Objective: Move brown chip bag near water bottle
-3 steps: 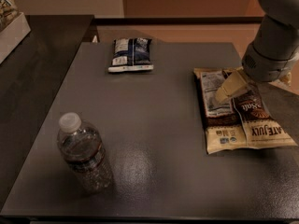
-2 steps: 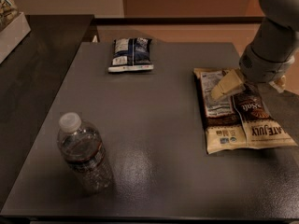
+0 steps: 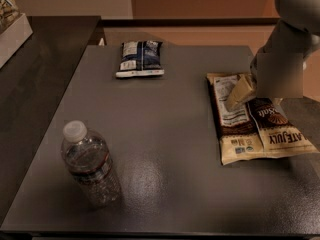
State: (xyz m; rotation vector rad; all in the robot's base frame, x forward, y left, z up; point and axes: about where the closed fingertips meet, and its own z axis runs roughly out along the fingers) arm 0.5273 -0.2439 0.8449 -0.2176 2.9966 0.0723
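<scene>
Hand [image 3: 239, 95] is positioned at the right side of the desk [image 3: 165, 129], over the upper part of the brown chip bag [image 3: 260, 134], at or just above its surface; contact cannot be confirmed. The hand is at least partly open; whether it is closing cannot be told

The bag lies flat near the desk's right edge, printed side up, and is judged not lifted. Further out, a small blue-and-white snack bag [image 3: 141, 58] lies at back centre, well apart from the hand, not involved. The water bottle [image 3: 90, 166] stands upright at front left, well apart from the chip bag, on the opposite side of the desk

Progress is judged early:
- approach to the bag looks done or nearly done
- a secure grasp is not evidenced
- the bag has not been brought near the bottle

Left to do: the bag is to be gripped, carried or dragged across to front left, set down just beside the bottle, then released. The bottle looks light and narrow, so tipping on arrival is considered the main risk
</scene>
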